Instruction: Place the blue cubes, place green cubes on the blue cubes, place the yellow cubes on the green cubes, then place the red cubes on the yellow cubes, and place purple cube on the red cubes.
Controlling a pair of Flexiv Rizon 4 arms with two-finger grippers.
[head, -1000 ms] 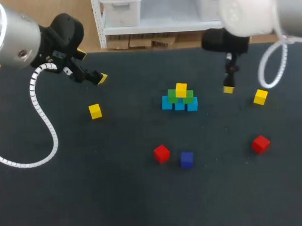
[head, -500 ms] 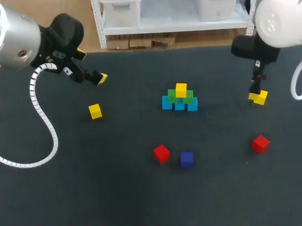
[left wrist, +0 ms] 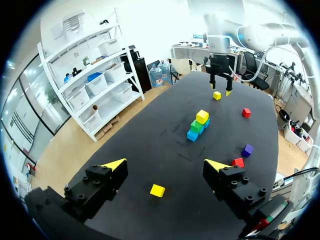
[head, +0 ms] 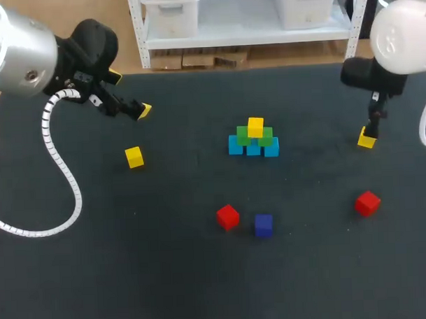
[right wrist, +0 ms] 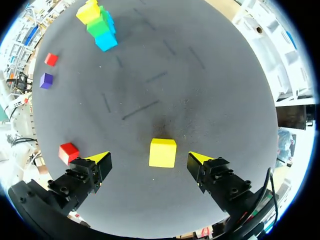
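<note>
In the middle of the table stands a pyramid [head: 253,138]: blue cubes [head: 252,148] at the base, green cubes [head: 255,136] on them, one yellow cube [head: 255,126] on top. My right gripper [head: 369,131] hangs open over a loose yellow cube [right wrist: 163,152], which lies in the gap between its fingers, touched by neither. Over the far left, my left gripper [head: 138,110] stands open and empty, with a second loose yellow cube [head: 134,157] lying ahead of it on the table. Two red cubes [head: 227,216] [head: 367,202] and a purple cube [head: 263,224] lie nearer the front.
The dark table top [head: 132,260] is bare at the front left and front middle. A white coiled cable [head: 59,165] hangs from my left arm over the left side.
My right arm has swung from beside the pyramid out to the right and come down around the right yellow cube. The left arm has kept still.
</note>
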